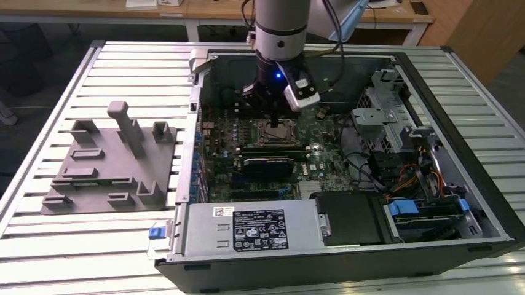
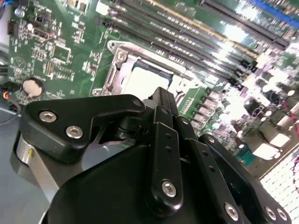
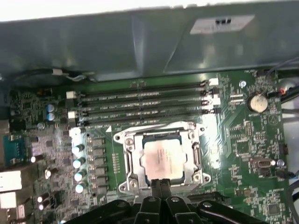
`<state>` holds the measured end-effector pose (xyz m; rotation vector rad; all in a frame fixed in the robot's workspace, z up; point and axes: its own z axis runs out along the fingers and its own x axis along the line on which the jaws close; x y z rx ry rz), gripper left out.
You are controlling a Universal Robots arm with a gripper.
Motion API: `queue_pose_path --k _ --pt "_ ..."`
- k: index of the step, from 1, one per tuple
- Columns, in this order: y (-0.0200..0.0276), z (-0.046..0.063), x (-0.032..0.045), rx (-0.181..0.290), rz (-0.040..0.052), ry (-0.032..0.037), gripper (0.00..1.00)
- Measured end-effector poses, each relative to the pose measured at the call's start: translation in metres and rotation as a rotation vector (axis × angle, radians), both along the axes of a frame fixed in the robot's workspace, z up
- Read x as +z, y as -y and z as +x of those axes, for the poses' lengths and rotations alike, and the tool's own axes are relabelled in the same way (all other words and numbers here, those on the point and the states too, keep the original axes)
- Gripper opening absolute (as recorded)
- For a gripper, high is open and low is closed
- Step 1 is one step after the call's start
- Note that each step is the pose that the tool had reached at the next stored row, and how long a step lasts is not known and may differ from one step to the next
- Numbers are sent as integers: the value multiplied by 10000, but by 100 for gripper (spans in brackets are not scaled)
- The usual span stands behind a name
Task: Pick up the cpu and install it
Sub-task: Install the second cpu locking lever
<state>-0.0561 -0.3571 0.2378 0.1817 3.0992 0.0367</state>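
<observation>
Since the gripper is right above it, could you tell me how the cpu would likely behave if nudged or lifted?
The cpu looks flat and stiff, so probably no flexing. Its smooth metal top may be slippery. Sitting within the socket frame, it likely won't slide sideways.

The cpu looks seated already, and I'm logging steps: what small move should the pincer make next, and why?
Probably a short straight lift. In the first wrist view the cpu lies flat inside the socket frame, with the pincer at its near edge, so rising straight avoids dragging the chip.

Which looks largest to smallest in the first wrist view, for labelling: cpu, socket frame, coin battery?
1. socket frame
2. cpu, lying inside the frame
3. coin battery
</observation>
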Motion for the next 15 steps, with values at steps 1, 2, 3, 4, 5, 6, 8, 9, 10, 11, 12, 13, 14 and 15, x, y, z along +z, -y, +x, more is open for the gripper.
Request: queue_pose_path --k 1,2,3,4,5,6,8,9,10,11,12,13,14,15 --pt "18 4 -1 1 1 -26 11" --pt "38 8 -1 1 1 -53 11" --pt "56 11 -2 1 2 -78 11" --pt "72 15 -2 0 1 -101 11" --pt "87 19 -2 0 0 -122 11" --pt "102 24 -2 0 0 -139 11" --pt "132 33 -2 1 1 -175 11" --pt "146 38 -2 0 1 -191 11" --pt "161 43 -2 0 1 -209 11" --pt "174 48 -3 0 2 -225 11" --pt "186 53 -3 -1 2 -240 11" --pt "198 58 -2 -2 2 -255 11" --pt "208 63 -2 -3 2 -270 11" --pt "219 68 -3 -3 4 -288 11"
